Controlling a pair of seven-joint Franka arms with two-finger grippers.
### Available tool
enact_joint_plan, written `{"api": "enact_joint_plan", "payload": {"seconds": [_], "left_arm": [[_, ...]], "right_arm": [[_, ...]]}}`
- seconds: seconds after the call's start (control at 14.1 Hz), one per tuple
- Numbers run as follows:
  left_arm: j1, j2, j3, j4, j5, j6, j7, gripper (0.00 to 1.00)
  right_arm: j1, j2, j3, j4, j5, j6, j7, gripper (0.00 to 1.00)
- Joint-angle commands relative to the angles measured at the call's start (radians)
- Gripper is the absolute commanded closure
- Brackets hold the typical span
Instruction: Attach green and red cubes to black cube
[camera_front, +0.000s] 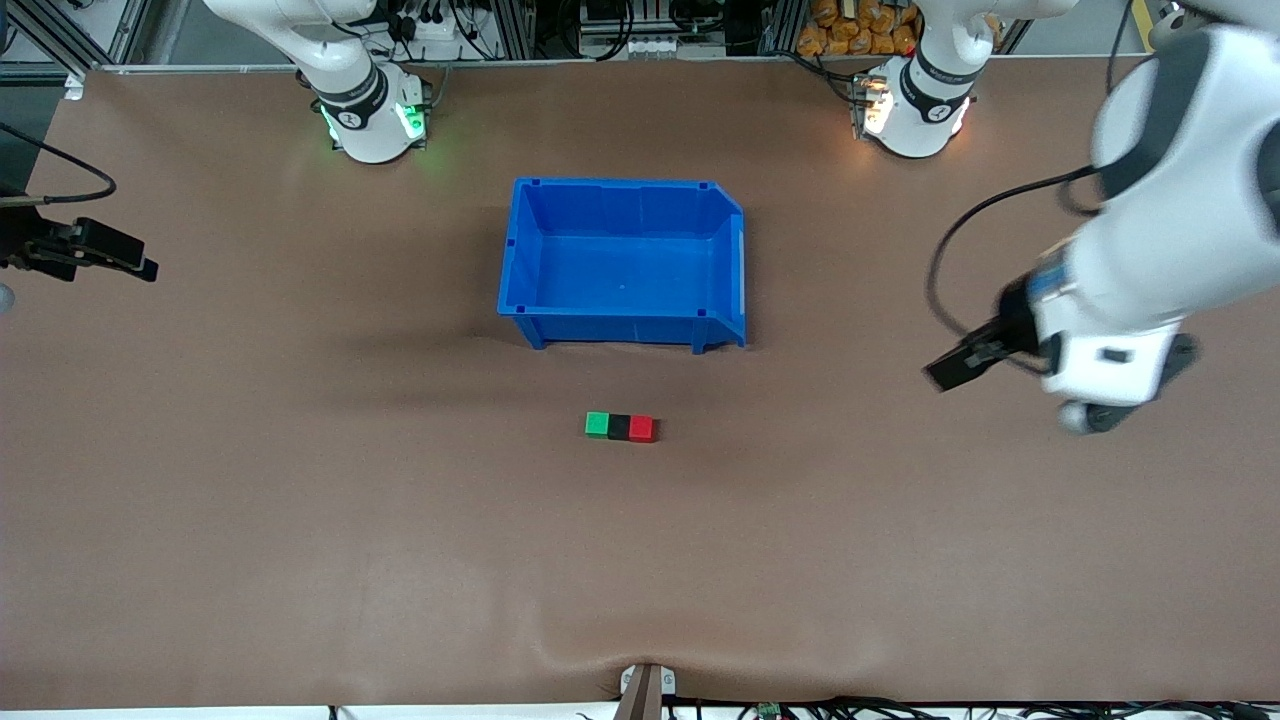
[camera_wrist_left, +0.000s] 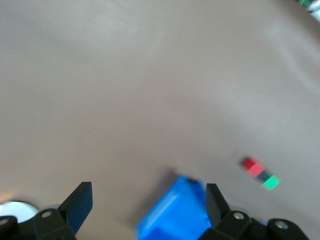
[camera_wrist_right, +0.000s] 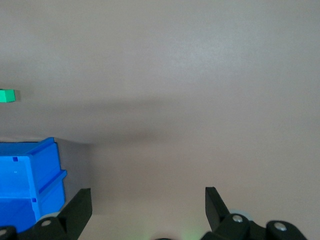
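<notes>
The green cube (camera_front: 597, 424), the black cube (camera_front: 619, 427) and the red cube (camera_front: 642, 428) lie touching in one row on the table, black in the middle, nearer the front camera than the blue bin (camera_front: 620, 260). My left gripper (camera_wrist_left: 148, 200) is open and empty, up in the air over the left arm's end of the table (camera_front: 1120, 400). Its view shows the row: red cube (camera_wrist_left: 253, 166), black cube (camera_wrist_left: 263, 175), green cube (camera_wrist_left: 271, 182). My right gripper (camera_wrist_right: 148, 200) is open and empty over the right arm's end (camera_front: 120, 255). Its view shows the green cube (camera_wrist_right: 7, 95).
The blue bin is empty and stands mid-table, between the arms' bases and the cubes. It also shows in the left wrist view (camera_wrist_left: 175, 215) and the right wrist view (camera_wrist_right: 30, 185). Brown table surface (camera_front: 300, 520) surrounds the cubes.
</notes>
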Motion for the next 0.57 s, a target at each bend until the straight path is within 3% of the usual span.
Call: {"api": "enact_joint_plan", "payload": {"seconds": [0.0,0.28,0.5], "left_arm": [[0.063,-0.084,-0.009,-0.072,0.018,-0.057,0.158,0.0],[0.168,-0.252,-0.012,-0.25,0.02,-0.048,0.331,0.0],[0.177,-0.335,-0.012,-0.316,0.02,-0.027,0.379,0.0]], "right_arm": [[-0.01,-0.002,0.009,-0.004,-0.001,0.015,0.01,0.0],[-0.01,-0.002,0.009,-0.008,-0.001,0.014,0.012,0.0],[-0.01,-0.002,0.009,-0.008,0.0,0.012,0.013,0.0]]}}
